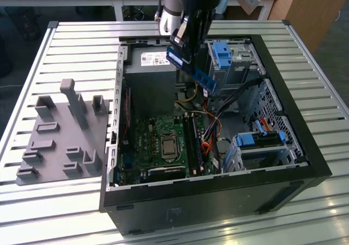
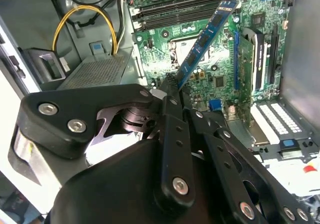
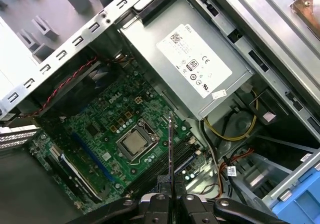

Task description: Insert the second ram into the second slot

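Observation:
The second ram [image 1: 192, 70] is a long blue stick held tilted above the open computer case [image 1: 305, 147], over its rear half. My gripper [image 1: 188, 42] is shut on the middle of the stick. In the second wrist view the black fingers [image 2: 170, 97] pinch the ram [image 2: 205, 39], which points out over the motherboard [image 2: 165, 39] towards the black memory slots [image 2: 185, 8]. In the first wrist view the ram [image 3: 170, 144] shows edge-on, rising from my gripper [image 3: 170, 186] above the slots [image 3: 150, 176]. The slots [image 1: 193, 141] lie well below the stick, beside the processor socket [image 1: 168, 145].
A grey fixture plate [image 1: 60, 130] with upright posts lies on the slatted table at the exterior view's left. Inside the case are the silver power supply [image 3: 200, 59], blue drive cages [image 1: 223, 54] [image 1: 262, 138], loose cables [image 2: 85, 19] and an upright expansion card [image 2: 245, 64].

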Motion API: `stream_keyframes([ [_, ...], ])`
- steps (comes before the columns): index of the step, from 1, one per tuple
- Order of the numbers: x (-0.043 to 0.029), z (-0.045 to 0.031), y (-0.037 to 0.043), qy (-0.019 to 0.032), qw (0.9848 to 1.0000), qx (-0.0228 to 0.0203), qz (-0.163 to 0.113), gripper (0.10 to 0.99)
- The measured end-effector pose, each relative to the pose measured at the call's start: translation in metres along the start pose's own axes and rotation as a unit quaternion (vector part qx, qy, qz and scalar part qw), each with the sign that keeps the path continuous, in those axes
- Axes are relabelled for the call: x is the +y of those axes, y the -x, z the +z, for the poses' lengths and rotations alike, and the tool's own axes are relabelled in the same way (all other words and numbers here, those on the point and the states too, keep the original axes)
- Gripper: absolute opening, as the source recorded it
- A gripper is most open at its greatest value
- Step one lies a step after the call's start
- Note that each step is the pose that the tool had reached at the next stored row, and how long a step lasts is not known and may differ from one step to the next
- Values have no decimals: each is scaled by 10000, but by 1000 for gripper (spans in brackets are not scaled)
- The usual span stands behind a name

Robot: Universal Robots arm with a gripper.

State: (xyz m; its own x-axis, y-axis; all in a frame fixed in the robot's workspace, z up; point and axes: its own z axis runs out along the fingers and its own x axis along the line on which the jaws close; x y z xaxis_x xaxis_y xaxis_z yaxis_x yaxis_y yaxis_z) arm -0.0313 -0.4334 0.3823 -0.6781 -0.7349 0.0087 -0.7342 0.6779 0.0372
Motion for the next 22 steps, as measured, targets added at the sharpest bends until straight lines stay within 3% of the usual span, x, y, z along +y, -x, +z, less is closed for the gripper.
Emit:
stream_keyframes([
  [11, 0, 3, 0, 4, 9992, -15, 410, 137],
  [22, 0, 6, 0, 7, 9970, -29, 778, 137],
])
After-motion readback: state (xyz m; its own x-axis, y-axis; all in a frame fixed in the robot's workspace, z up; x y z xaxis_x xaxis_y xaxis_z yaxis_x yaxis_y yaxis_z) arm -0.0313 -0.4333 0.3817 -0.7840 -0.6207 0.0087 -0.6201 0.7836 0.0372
